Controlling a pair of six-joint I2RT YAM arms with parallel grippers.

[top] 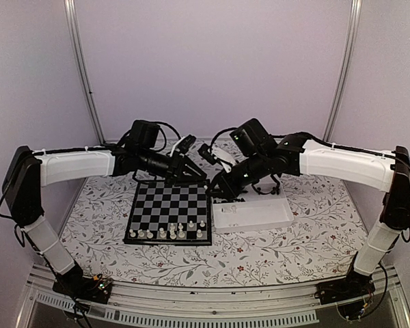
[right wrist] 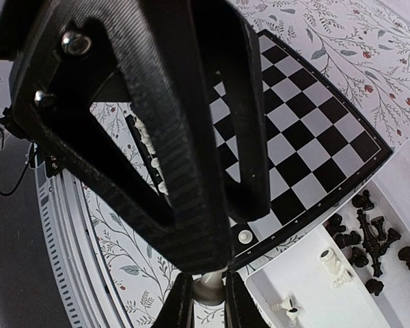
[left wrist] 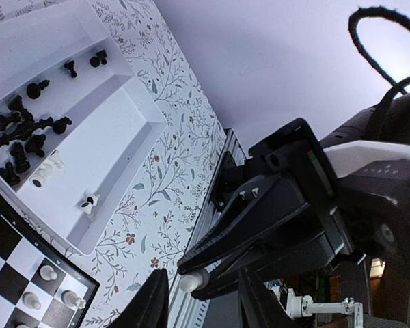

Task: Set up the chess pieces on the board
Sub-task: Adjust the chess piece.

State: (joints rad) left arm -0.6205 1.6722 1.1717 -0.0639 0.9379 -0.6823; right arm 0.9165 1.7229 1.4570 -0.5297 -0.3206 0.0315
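The board is partly set, on one side only. In the top view, white pieces stand in the two rows along its 6 o'clock edge. The nearest row looks almost full, and the row behind it is filled only toward 3 o'clock. The rows at 12 o'clock are bare, and I see no black man on any square.

The tray sits just beside the board at 3 o'clock. It holds the black pieces in one heap, plus a few stray white ones.

Both arms meet over the board's far right corner. The right gripper is pressed together on one white piece, which hangs in the air off the board. The left gripper has its fingers spread on either side of that same piece, and I cannot tell whether they touch it.

I judge well under half done: a handful of white men and the whole black side are left.
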